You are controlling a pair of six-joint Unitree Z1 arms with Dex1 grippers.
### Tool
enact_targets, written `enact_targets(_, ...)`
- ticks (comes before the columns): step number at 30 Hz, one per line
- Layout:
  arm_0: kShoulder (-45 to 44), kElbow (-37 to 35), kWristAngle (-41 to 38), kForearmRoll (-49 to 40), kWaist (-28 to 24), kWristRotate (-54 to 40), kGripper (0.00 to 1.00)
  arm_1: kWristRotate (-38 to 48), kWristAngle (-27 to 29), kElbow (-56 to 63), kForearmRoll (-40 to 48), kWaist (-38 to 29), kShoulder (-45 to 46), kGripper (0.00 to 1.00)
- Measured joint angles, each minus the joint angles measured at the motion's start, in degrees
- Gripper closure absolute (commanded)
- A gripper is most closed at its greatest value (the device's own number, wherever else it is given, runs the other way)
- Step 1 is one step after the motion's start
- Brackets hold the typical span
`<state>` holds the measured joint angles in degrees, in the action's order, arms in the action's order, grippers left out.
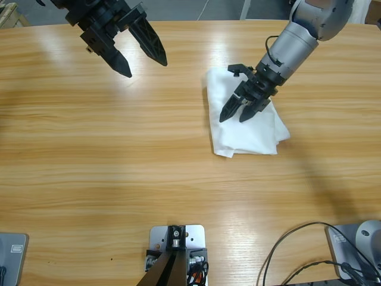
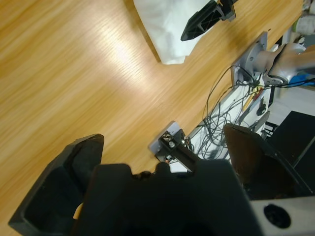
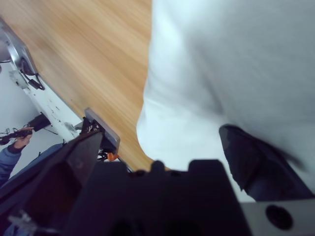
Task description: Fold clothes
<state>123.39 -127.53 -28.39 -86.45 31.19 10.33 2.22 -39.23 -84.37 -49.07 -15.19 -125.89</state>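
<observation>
Close under the right gripper (image 1: 236, 113) lies the shirt (image 1: 250, 134), folded into a compact white bundle on the table (image 1: 119, 179), right of middle. The jaws are parted, tips low over the cloth, nothing clamped. If they close here they may pinch only the top layer, and lifting would pull the fold open. A sideways drag could skew the bundle. Farther off, the left gripper (image 1: 141, 61) hangs spread and empty, well apart, unable to steady the cloth

Wooden table (image 1: 119, 167) – black cables (image 1: 292, 250) at near-right edge.
</observation>
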Motion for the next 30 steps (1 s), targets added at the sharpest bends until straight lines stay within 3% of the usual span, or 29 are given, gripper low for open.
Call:
enact_targets(9,-2.36,2.19,-0.4,0.0,-0.17,-0.59,0.046,-0.34,-0.79,3.41,-1.57,-0.08,5.03,0.0)
enact_targets(15,-2.59,2.53,-2.96,0.0,-0.16,-0.94,0.05,-0.34,-0.79,-1.65,-10.09,-1.94,15.04,0.0)
enact_targets(19,-2.79,6.6,-6.93,2.84,-0.11,1.23,0.05,-0.32,-0.79,-4.35,-14.89,-2.57,19.91,0.0)
enact_targets(22,-3.97,16.52,-9.79,15.74,0.48,6.77,0.056,-0.32,-0.29,-4.44,-16.74,-2.66,22.4,0.0)
enact_targets(27,-8.91,51.3,-11.42,60.12,1.22,23.98,0.101,-0.31,0.74,-2.68,-17.84,-2.8,25.09,0.0)
enact_targets(30,-8.95,66.23,-11.42,82.54,1.31,32.72,0.101,-0.31,1.21,-1.19,-18.12,-2.82,25.94,0.0)
